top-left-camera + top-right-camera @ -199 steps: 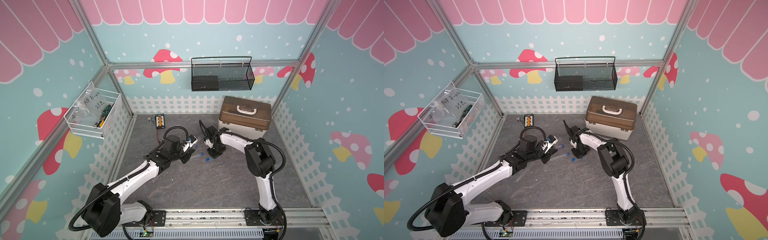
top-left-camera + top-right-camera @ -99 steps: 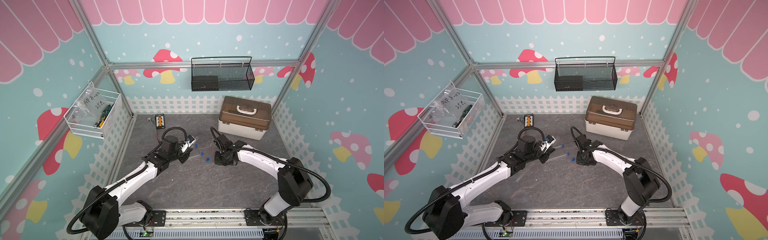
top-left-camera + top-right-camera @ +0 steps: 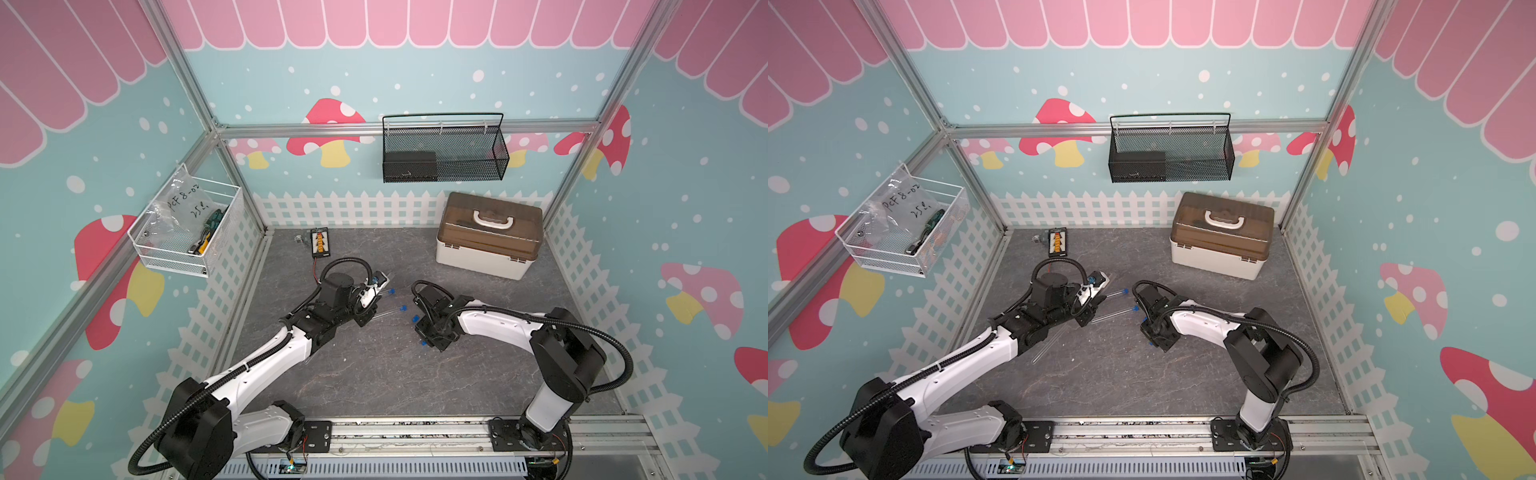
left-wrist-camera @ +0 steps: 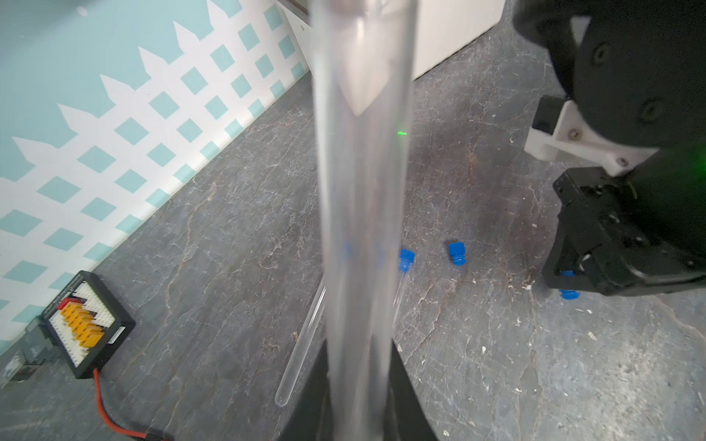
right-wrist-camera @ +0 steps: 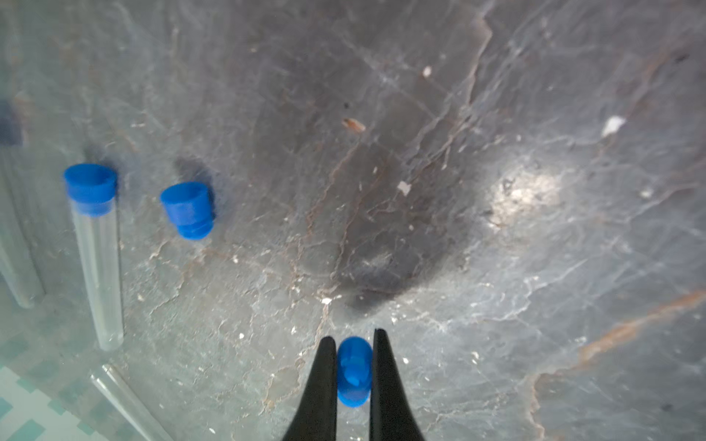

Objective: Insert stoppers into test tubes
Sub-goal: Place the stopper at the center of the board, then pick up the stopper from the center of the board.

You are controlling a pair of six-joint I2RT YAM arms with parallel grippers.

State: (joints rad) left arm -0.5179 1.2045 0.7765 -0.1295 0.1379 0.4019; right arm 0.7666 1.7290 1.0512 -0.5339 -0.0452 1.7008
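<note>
While tight in left tool (image 4: 361, 404), tube (image 4: 363, 191) lengthwise outward; stopper (image 5: 354, 374) tight in right tool (image 5: 353, 335).

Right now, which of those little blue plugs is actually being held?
The stopper pinched in the right gripper; the loose stopper lies free, and two others plug test tubes.

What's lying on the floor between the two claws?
Between the left gripper and the right gripper: a loose stopper and a capped tube, seen in the left wrist view.
</note>
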